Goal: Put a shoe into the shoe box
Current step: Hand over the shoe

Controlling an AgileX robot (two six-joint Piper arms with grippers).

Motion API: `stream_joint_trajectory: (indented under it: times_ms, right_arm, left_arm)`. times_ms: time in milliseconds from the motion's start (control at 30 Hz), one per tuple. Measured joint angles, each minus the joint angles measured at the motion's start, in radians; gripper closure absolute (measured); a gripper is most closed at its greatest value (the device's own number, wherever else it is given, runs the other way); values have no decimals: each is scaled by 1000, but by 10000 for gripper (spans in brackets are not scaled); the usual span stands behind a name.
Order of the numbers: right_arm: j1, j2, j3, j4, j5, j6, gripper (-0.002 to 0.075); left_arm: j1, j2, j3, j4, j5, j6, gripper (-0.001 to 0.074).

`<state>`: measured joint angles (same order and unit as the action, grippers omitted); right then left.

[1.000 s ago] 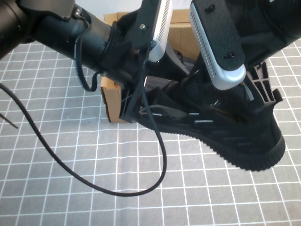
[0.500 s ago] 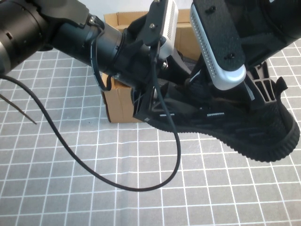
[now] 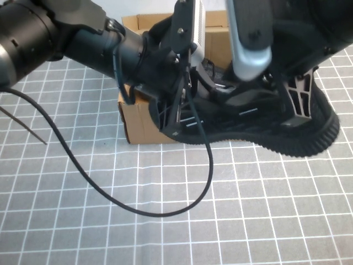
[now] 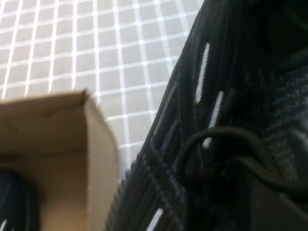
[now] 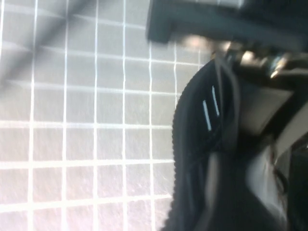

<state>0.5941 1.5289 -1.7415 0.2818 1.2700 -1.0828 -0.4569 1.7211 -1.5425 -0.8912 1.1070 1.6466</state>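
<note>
Shoe (image 3: 276,130): black knit-mesh sneaker, held off the table between the two arms, lying lengthwise across the front of the box, toe toward the robot's left. Short white dashes run along its side; the sole edge is ribbed in fine ridges and curves up at the toe. In the left wrist view (image 4: 226,144) the weave shows as fine parallel ribs, with a round black lace looping over it.

Box (image 3: 138,118): brown corrugated cardboard, square-cornered, standing on the table behind the shoe; only its left front corner and a strip of the back wall show past the arms. The left wrist view (image 4: 62,144) shows one plain, matte corner edge just beside the shoe's sole, with something dark with a white dash inside.

Left gripper (image 3: 176,118): black, at the middle of the shoe, near its laces. Its fingers have just shut.

Right gripper (image 3: 300,102): black ribbed finger frame down against the shoe's heel half. Its grip cannot be made out.

Cable (image 3: 138,204): thin, smooth, black, sagging in a loop from the left arm down to the mat.

Table (image 3: 66,221): grey mat with a white square grid.
</note>
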Motion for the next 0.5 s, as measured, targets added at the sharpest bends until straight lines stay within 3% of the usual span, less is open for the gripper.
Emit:
stream_joint_trajectory:
  times_ms: [100,200,333,500]
  right_arm:
    - [2,-36,-4,-11,-10,115,349]
    - [2,-79,-11,-64,-10,229,315]
    - [4,-144,-11,-158,-10,395,398]
    - [4,-244,-11,-222,-8,604,632]
  left_arm:
    - [0,7,0,15,-40,-12,712]
    - [0,7,0,22,-78,-21,715]
    - [0,7,0,22,-133,-24,717]
    - [0,7,-29,27,-201,-29,717]
